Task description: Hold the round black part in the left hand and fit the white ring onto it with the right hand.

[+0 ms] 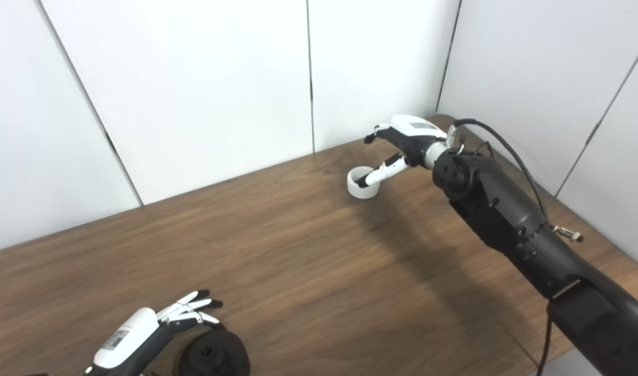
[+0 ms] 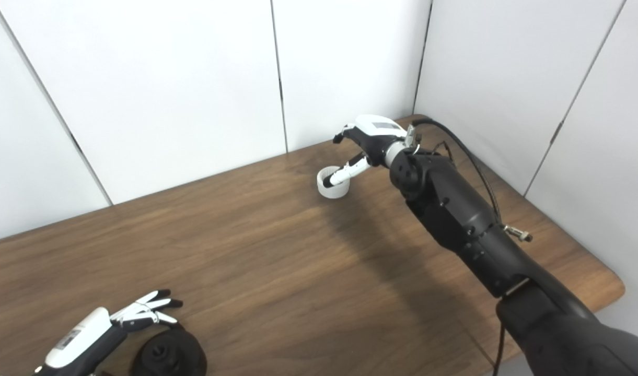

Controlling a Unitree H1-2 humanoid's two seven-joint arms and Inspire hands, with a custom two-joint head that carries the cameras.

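The robot's right hand (image 1: 402, 143) reaches across the wooden counter (image 1: 298, 250) to the upper right of the frame, its arm stretching up from the lower right corner. One of its fingers (image 1: 384, 170) pokes down into the white ring (image 1: 361, 182), which sits on the counter close to the far edge, just in front of the white wall panels (image 1: 193, 89). The other fingers curl forward above and beyond the ring; whether the hand actually grips the ring cannot be told from here. A black cable (image 1: 507, 151) loops over the forearm behind the wrist.

At the lower left of the frame the left hand (image 1: 157, 326) hangs with fingers spread and released, holding nothing. Its fingertips (image 1: 206, 304) extend just above and beside the round black part (image 1: 215, 355), which lies flat on the counter at the bottom edge of the picture, apparently not gripped. The black part and the white ring lie well apart, at opposite corners of the counter.
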